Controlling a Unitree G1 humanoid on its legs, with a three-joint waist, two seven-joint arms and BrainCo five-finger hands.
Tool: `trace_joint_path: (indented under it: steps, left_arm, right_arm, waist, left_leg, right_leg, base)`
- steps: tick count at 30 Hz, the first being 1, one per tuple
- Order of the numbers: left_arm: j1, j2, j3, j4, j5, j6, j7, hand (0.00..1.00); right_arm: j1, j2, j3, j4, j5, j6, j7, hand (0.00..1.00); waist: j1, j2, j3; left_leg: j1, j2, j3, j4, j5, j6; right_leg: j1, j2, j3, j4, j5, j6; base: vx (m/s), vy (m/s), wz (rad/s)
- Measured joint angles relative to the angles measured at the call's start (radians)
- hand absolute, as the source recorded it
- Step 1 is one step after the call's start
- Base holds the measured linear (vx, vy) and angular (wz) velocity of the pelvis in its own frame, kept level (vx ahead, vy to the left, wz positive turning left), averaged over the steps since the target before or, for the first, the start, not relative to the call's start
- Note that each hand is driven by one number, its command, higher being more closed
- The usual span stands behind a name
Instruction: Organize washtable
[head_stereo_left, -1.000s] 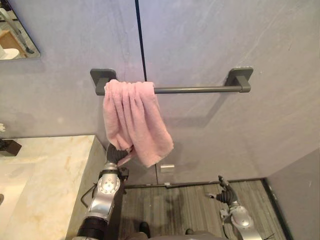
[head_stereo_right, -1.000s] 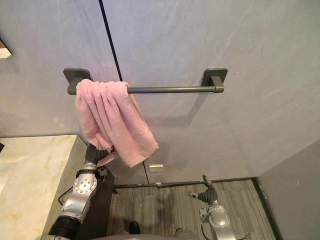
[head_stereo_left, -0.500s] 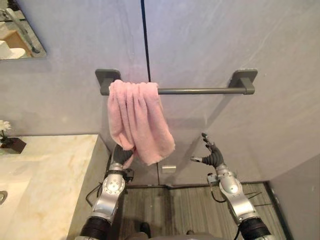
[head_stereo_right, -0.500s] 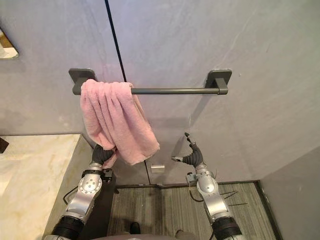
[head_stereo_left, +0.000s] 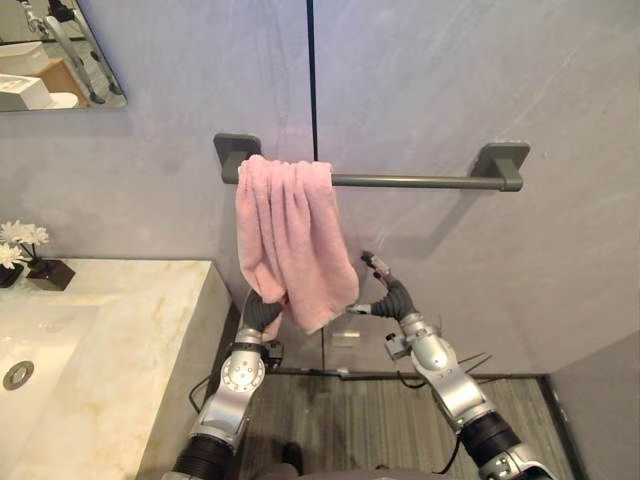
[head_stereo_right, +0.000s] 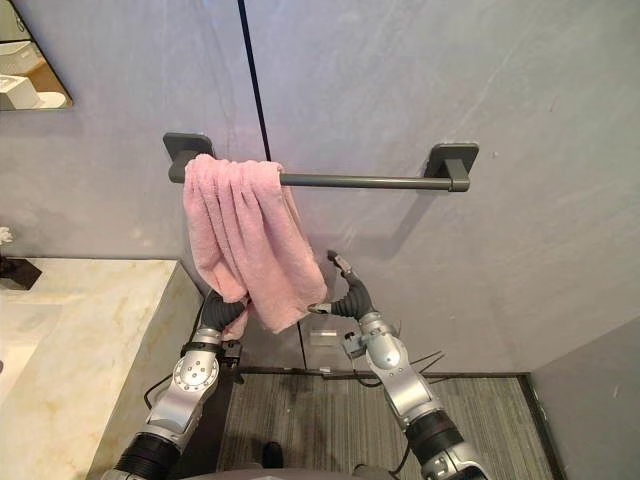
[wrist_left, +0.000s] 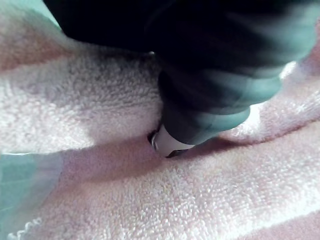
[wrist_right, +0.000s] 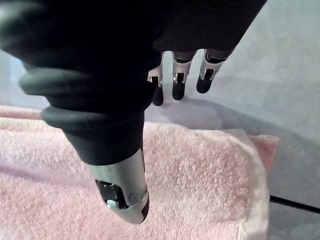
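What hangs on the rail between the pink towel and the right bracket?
Nothing: the rail between pink towel and bracket is bare, in both eye views.

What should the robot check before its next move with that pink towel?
1. The towel hangs over the bar: ok, bunched at the bar's left end.
2. The left hand grips the towel: ok, it has cloth pinched at the lower edge.
3. The right hand is open and ready to take hold: ok.
4. The right hand is touching the towel: cannot tell, it is right by the lower right corner.
5. There is room on the bar to spread the towel: ok, the bar is bare to the right.
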Motion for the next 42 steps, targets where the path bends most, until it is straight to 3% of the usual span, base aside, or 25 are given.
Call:
trace_joint_path:
  steps: [11, 21, 29, 42]
  left_arm:
    - [0.000, -0.006, -0.007, 0.000, -0.007, -0.002, 0.001, 1.00]
    - [0.001, -0.006, 0.010, -0.013, -0.007, -0.005, -0.004, 1.00]
    - [0.003, -0.048, 0.009, -0.059, -0.008, -0.022, -0.048, 1.00]
    - [0.010, -0.106, 0.000, -0.096, -0.050, -0.023, -0.092, 1.00]
  right_arm:
    - [-0.034, 0.011, 0.016, 0.042, 0.010, 0.002, 0.000, 1.00]
    - [-0.017, -0.005, -0.102, 0.035, 0.035, 0.002, 0.000, 1.00]
    - [0.049, 0.028, -0.192, -0.014, 0.036, -0.015, 0.004, 1.00]
    - [0.105, 0.081, -0.298, -0.045, 0.036, -0.019, 0.004, 1.00]
  waist:
    - [0.024, -0.011, -0.009]
    - [0.022, -0.014, -0.009]
    - [0.020, -0.024, -0.012]
    - [-0.032, -0.025, -0.012]
  left_leg:
    - [-0.011, -0.001, -0.010, 0.000, 0.002, -0.002]
    - [-0.007, 0.002, -0.002, 0.000, 0.004, -0.002]
    - [0.001, 0.003, 0.005, -0.001, 0.003, -0.002]
    - [0.005, 0.003, 0.015, -0.004, -0.003, -0.004]
  right_leg:
    - [0.001, 0.002, -0.013, -0.012, 0.002, -0.003]
    - [0.000, 0.002, -0.004, -0.010, 0.003, -0.004]
    - [0.004, 0.002, 0.001, -0.009, 0.003, -0.004]
    - [0.001, 0.001, 0.012, -0.007, 0.000, 0.001]
  base:
    - [0.00, -0.011, 0.03]
    - [-0.02, -0.008, -0.02]
    - [0.00, 0.000, 0.00]
    - [0.00, -0.002, -0.01]
